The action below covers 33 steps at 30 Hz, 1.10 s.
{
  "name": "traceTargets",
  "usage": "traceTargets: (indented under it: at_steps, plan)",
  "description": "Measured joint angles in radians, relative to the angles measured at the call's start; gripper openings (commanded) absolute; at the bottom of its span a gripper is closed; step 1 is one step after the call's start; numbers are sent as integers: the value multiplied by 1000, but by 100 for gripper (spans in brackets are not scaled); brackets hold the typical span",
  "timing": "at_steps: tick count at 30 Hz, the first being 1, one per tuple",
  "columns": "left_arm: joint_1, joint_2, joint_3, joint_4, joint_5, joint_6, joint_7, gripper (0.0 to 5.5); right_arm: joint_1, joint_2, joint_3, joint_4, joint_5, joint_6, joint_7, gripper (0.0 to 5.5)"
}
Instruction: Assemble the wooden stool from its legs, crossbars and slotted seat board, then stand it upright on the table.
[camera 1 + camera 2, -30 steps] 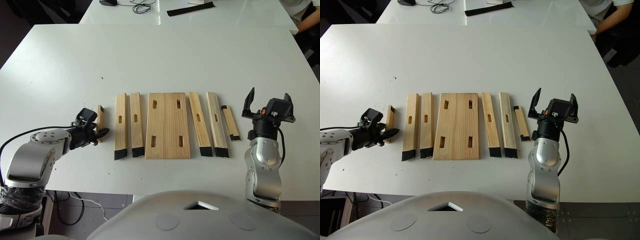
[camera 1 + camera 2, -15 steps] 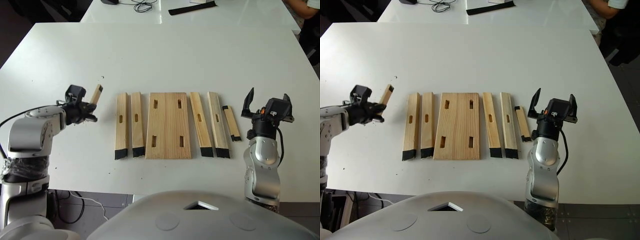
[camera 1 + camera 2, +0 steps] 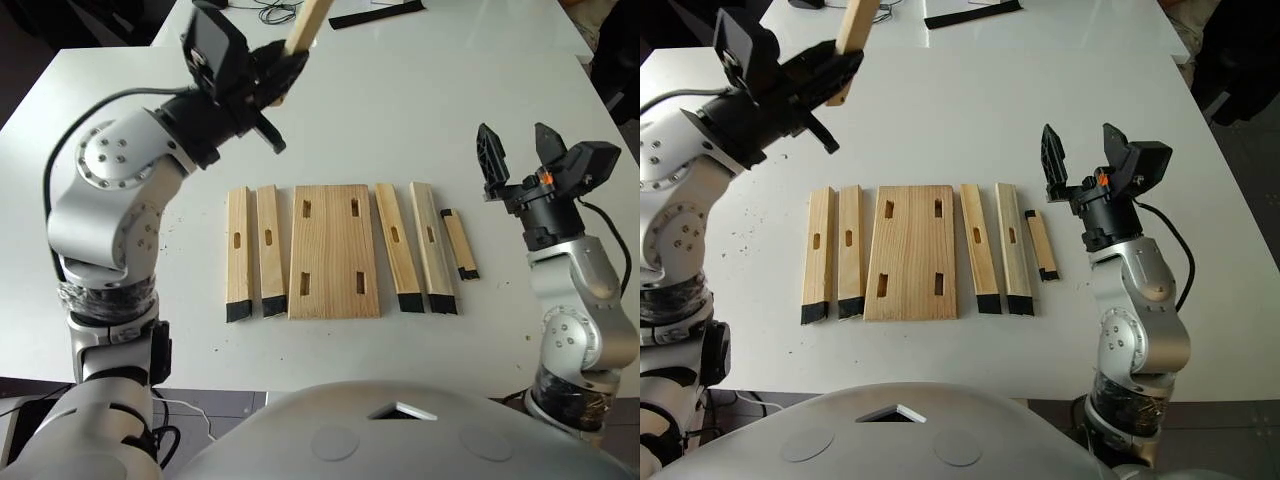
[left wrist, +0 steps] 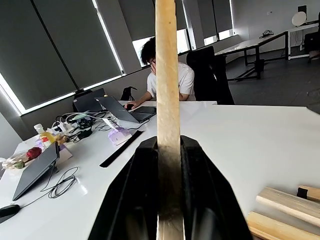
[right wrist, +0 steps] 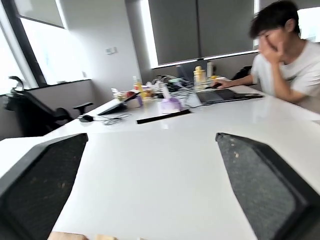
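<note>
Left eye view: my left gripper (image 3: 272, 82) is clenched on a crossbar (image 3: 306, 24), lifted behind and left of the seat board (image 3: 334, 250), its long axis tilted upward. Right eye view: my right gripper (image 3: 1080, 148) hangs released, right of the seat board. Left wrist view: the crossbar stands up between the jaws.

Parts count:

- Slotted seat board (image 3: 334, 251): one, flat on the table (image 3: 400, 120) near the middle of its front edge. It has four slots.
- Legs: four, each with one slot and one black end.
  - Two (image 3: 237, 254) (image 3: 270, 249) lie left of the board.
  - Two (image 3: 397, 247) (image 3: 431, 248) lie right of it.
- Crossbar: two.
  - One (image 3: 460, 244) lies at the right end of the row.
  - One (image 3: 306, 22) is raised clear of the table toward its far edge, clamped in the left gripper (image 4: 169, 150).
</note>
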Motion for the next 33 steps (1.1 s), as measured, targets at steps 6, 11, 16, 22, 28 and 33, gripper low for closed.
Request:
traceTargets:
  at_steps: [6, 11, 16, 22, 28, 33]
  plan:
    - [196, -37, -184, 23, 334, -399, 87, 42, -142, -124, -27, -74, 472, 198, -28, 538]
    - [213, -81, -198, 78, 434, -531, 135, 42, -147, -134, 62, -114, 637, 233, -89, 538]
    - [205, -105, -208, 102, 433, -591, 121, 42, -147, -152, 129, -110, 631, 229, -108, 538]
    - [242, -112, -222, 66, 383, -607, 57, 42, -152, -181, 162, -79, 590, 203, -95, 538]
    - [260, -114, -221, 50, 357, -589, 37, 42, -166, -197, 191, -66, 565, 191, -75, 538]
    - [260, -118, -222, 47, 348, -586, 22, 42, -195, -193, 221, -45, 536, 179, -68, 538]
